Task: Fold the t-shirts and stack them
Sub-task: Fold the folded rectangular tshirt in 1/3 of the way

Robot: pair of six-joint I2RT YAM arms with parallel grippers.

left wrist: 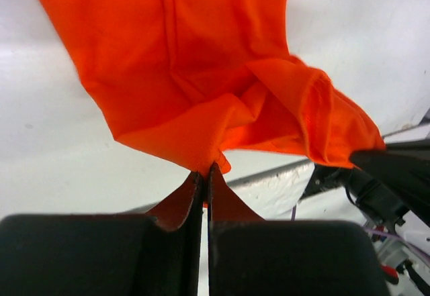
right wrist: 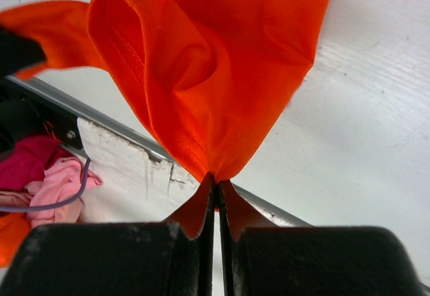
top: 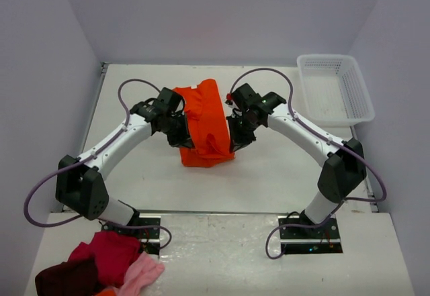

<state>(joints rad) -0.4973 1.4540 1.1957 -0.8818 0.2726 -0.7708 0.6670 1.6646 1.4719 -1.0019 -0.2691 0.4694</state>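
A bright orange t-shirt [top: 205,125] hangs bunched between my two arms over the middle of the table, its lower part drooping toward the surface. My left gripper [top: 180,131] is shut on the shirt's left edge; in the left wrist view the cloth [left wrist: 195,88] fans out from the pinched tips [left wrist: 205,170]. On the shirt's right edge my right gripper [top: 235,133] is shut too, and its wrist view has the orange cloth [right wrist: 215,68] spreading up from the closed tips [right wrist: 216,180]. A small white label shows at the shirt's far end.
A white mesh basket [top: 334,88] stands at the back right of the table. A heap of red, maroon and pink clothes [top: 101,266] lies on the near shelf at the left, by the left arm's base; its pink cloth [right wrist: 47,178] shows low in the right wrist view.
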